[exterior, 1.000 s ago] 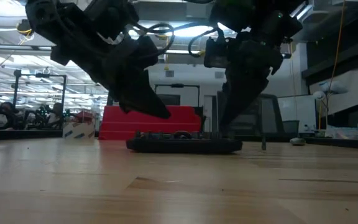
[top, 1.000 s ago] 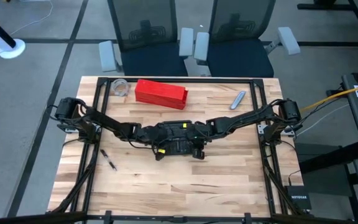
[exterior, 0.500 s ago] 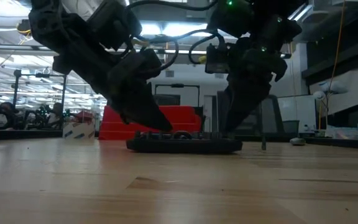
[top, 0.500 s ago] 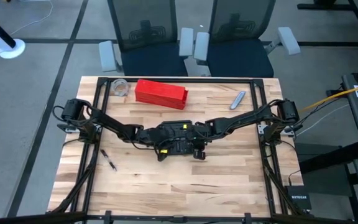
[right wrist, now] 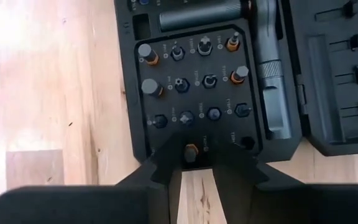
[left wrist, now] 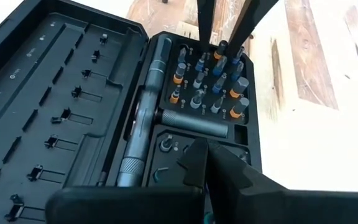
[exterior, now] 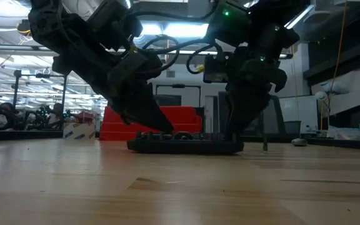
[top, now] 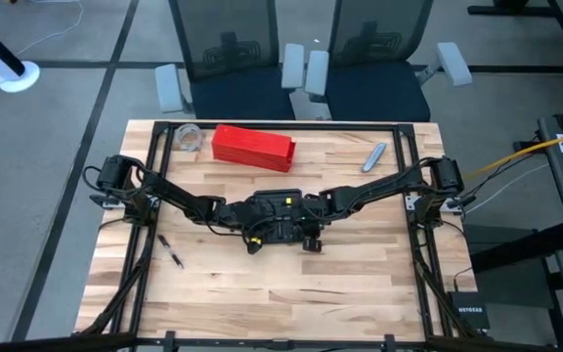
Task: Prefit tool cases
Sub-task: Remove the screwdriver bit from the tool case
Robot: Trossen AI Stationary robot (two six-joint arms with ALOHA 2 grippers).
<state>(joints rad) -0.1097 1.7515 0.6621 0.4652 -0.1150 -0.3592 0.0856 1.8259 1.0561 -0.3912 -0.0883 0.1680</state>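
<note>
The black tool case (top: 281,231) lies open and flat on the wooden table's middle. Its bit tray (right wrist: 194,81) holds several orange-collared bits and a ratchet handle (left wrist: 138,124); the empty lid (left wrist: 55,93) lies beside it. My left gripper (left wrist: 207,163) comes in from the table's left, shut, slanting down onto the tray's left end (exterior: 161,128). My right gripper (right wrist: 194,165) stands steeply over the tray's right end (exterior: 230,131), partly open around a small bit (right wrist: 191,151). My left gripper has its shut fingertips (exterior: 162,129) down on the tray's left end (left wrist: 185,146), slanting in from the table's left; the case lies flat under them. My right gripper has an orange-collared bit (left wrist: 222,48) between its two parted fingertips, coming steeply from above. The bit stands upright in the tray's outermost row (right wrist: 191,151).
A red box (top: 252,147) lies at the far left with a clear tape roll (top: 190,137) beside it. A grey metal tool (top: 374,156) lies far right, and a small dark pen-like thing (top: 172,252) near left. Bare wood shows along the near edge.
Both grippers have sunk toward the case. My left gripper's shut tips came down from just above the tray onto its left end, then kept still. My right gripper lowered over the tray's right end. The case has stayed in place.
</note>
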